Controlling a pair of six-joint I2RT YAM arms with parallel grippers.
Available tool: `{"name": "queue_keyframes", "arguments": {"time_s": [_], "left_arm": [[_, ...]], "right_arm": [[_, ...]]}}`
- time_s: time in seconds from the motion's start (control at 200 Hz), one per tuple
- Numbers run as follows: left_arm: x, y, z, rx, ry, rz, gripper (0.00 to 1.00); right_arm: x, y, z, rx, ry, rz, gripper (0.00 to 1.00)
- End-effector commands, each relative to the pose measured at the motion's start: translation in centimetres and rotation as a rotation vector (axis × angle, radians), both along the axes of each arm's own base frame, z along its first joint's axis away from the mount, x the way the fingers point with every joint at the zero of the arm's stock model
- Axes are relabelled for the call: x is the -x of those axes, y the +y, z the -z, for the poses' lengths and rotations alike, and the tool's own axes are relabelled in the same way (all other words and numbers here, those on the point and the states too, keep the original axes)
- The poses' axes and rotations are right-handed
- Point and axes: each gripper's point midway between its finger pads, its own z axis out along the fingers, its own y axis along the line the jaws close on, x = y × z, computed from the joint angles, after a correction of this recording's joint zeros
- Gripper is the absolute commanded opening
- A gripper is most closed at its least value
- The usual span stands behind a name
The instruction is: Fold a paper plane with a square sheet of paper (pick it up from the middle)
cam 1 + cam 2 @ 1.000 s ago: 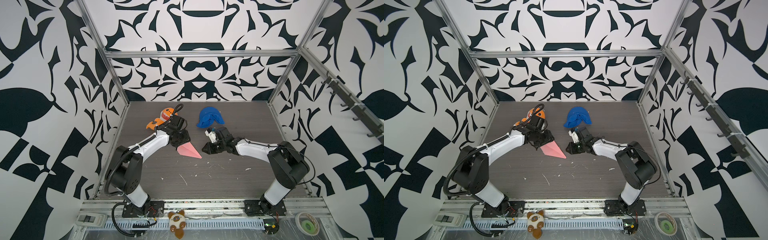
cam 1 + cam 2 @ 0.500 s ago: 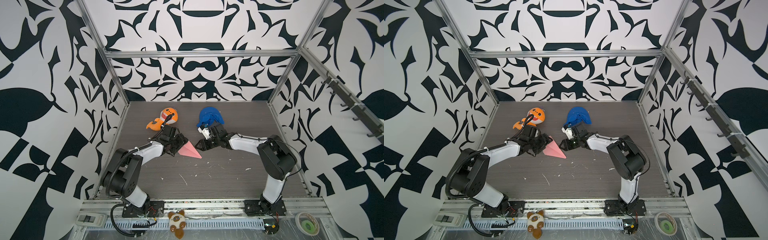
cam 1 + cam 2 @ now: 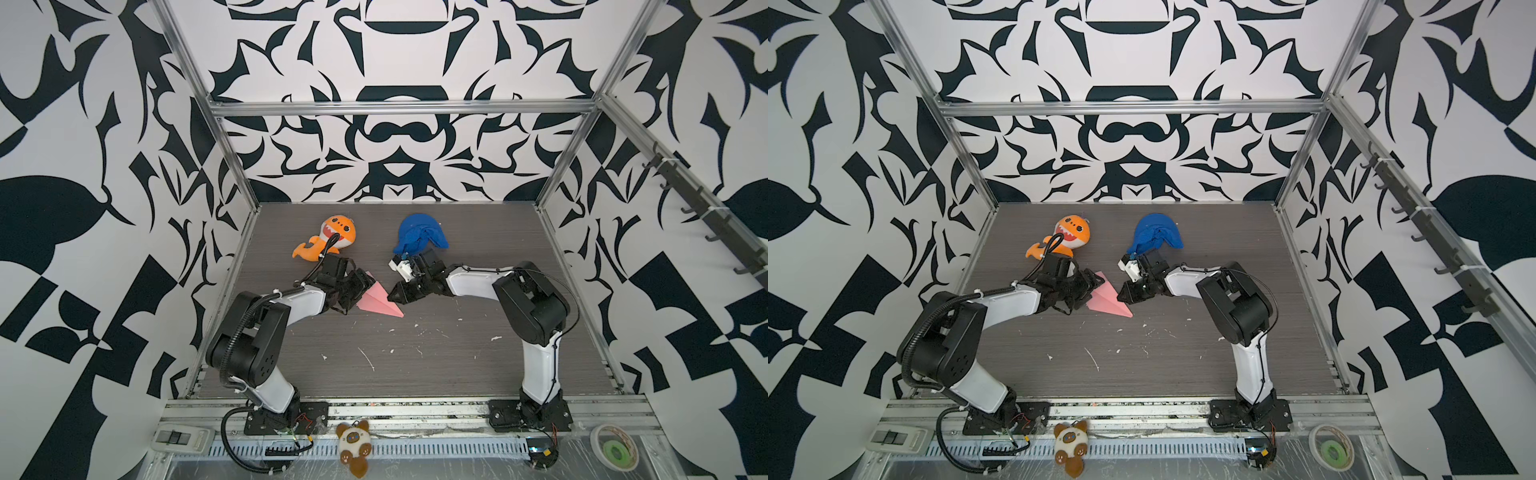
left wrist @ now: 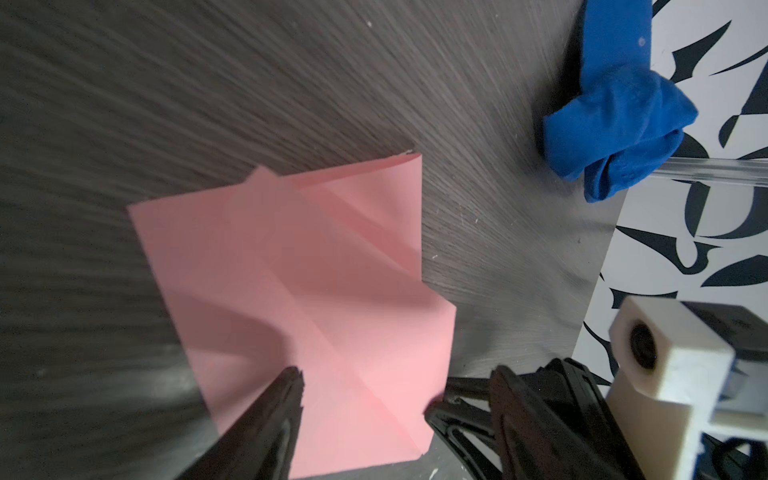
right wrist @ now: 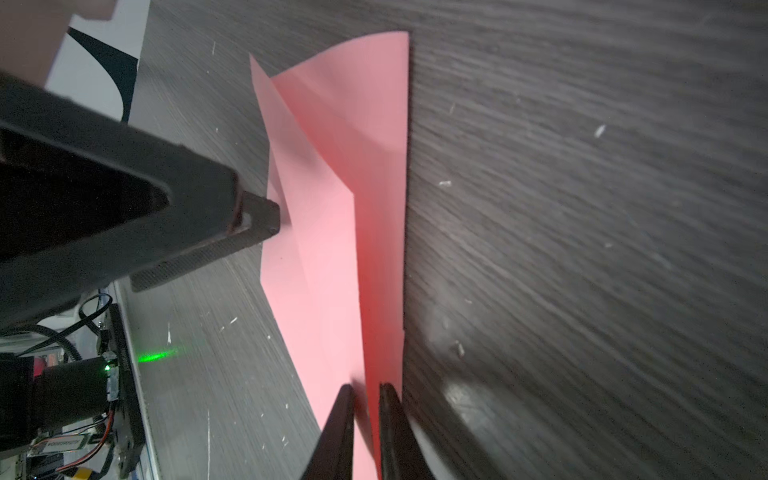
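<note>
Two wings and a sharp nose already show on the paper plane (image 3: 376,301), which lies on the dark bench (image 3: 415,365) between the arms, nose toward the camera side. The right pincer (image 3: 394,294) meets its edge; in the right wrist view its jaws are drawn almost together with a pink fold between them, so I read it as pinching the paper. The left pincer (image 3: 360,294) stands spread at the wide tail end, one finger (image 5: 253,220) over the paper there.

The step looks like setting or tidying a wing crease. To do it well, the right grip should hold firm and low while the left presses the wing flat along the existing crease line, pushing down rather than sideways (thin paper skids and buckles easily on this smooth top). The two pincers work close together, so they could knock each other.

Farther out, a blue cloth (image 3: 419,237) sits just behind the right wrist and an orange shark plush (image 3: 338,232) behind the left arm. Neither lies between a pincer and the paper. White scraps (image 3: 368,357) dot the bench nearer the camera, well apart from the fold.
</note>
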Motion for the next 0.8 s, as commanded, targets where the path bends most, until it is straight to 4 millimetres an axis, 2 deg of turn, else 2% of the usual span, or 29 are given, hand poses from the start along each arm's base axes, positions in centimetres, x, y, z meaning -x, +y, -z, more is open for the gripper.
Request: {"name": "queue_keyframes", "arguments": {"time_s": [0.0, 0.41, 0.795], "left_arm": [[0.2, -0.7, 0.3, 0.033, -0.016, 0.051, 0.72], [0.2, -2.1, 0.8, 0.093, -0.085, 0.142, 0.66], [-1.3, -2.7, -0.4, 0.155, -0.173, 0.146, 0.64]], "right_arm": [[-1.3, 0.9, -2.5, -0.094, -0.029, 0.007, 0.12], [-1.5, 0.6, -2.7, -0.168, 0.017, 0.03, 0.1], [-1.8, 0.4, -2.8, -0.231, 0.068, 0.056, 0.07]]}}
